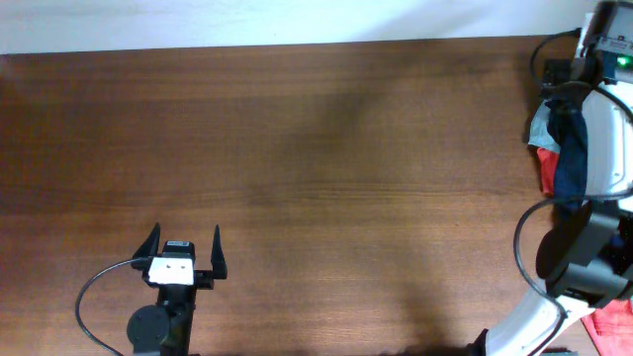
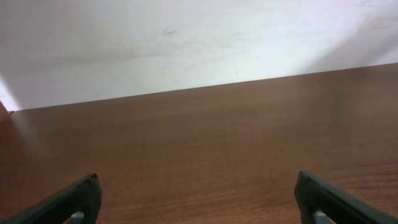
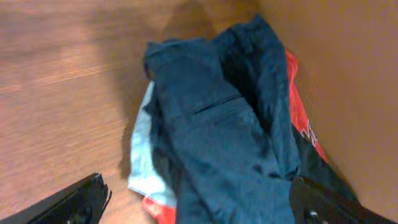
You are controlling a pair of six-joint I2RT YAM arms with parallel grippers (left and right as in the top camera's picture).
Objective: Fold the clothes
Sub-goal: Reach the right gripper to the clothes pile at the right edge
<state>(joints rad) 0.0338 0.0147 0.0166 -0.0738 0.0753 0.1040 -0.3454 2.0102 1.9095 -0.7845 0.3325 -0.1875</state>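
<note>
A crumpled dark navy garment (image 3: pixel 217 124) with a pocket slit tops a heap at the table's right edge (image 1: pixel 572 148); it is too bunched for me to tell its shape. Red fabric (image 3: pixel 298 118) and pale grey-blue fabric (image 3: pixel 143 143) lie under it. My right gripper (image 3: pixel 199 186) is moving, open, well above the heap, its fingers not yet around the navy cloth, gripping nothing. In the overhead view the right arm (image 1: pixel 593 237) covers those fingers. My left gripper (image 1: pixel 186 229) stands open and empty near the front left, over bare wood (image 2: pixel 198 180).
The brown wooden table (image 1: pixel 316 148) runs to a white wall (image 2: pixel 186 43) at the back. A brown flat surface (image 3: pixel 348 74) rises right of the heap. Black cables (image 1: pixel 534 69) loop round the right arm. More red cloth (image 1: pixel 615 326) shows at the bottom right corner.
</note>
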